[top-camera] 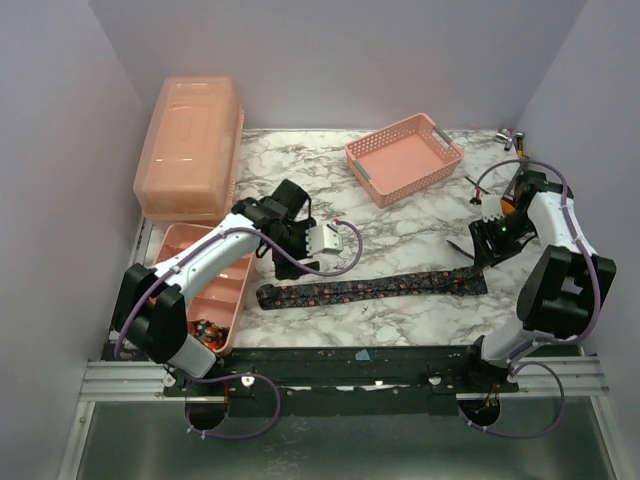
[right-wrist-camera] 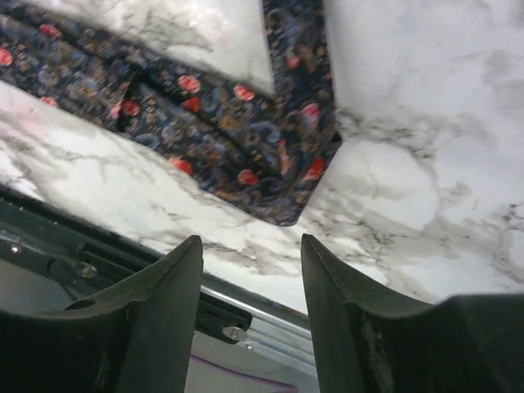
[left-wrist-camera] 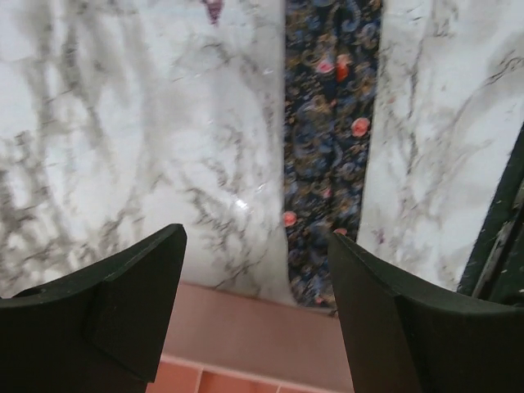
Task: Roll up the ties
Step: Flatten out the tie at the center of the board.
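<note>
A dark tie (top-camera: 370, 289) speckled with red and orange dots lies flat across the front of the marble table. My left gripper (top-camera: 285, 260) hangs open just above the tie's left end, by the rim of the pink divided tray (top-camera: 238, 290). The left wrist view has the tie (left-wrist-camera: 327, 123) running past my open left gripper (left-wrist-camera: 255, 239), nothing between the fingers. My right gripper (top-camera: 478, 250) is open above the tie's right end. That folded end of the tie (right-wrist-camera: 246, 139) lies ahead of my empty right gripper (right-wrist-camera: 250, 241). A coiled tie (top-camera: 207, 330) sits in the tray's near compartment.
A lidded pink box (top-camera: 190, 145) stands at the back left. A pink mesh basket (top-camera: 403, 158) sits at the back centre. The black front rail (top-camera: 350, 365) runs along the table's near edge. The tray's rim (left-wrist-camera: 246, 327) lies just left of my left fingers.
</note>
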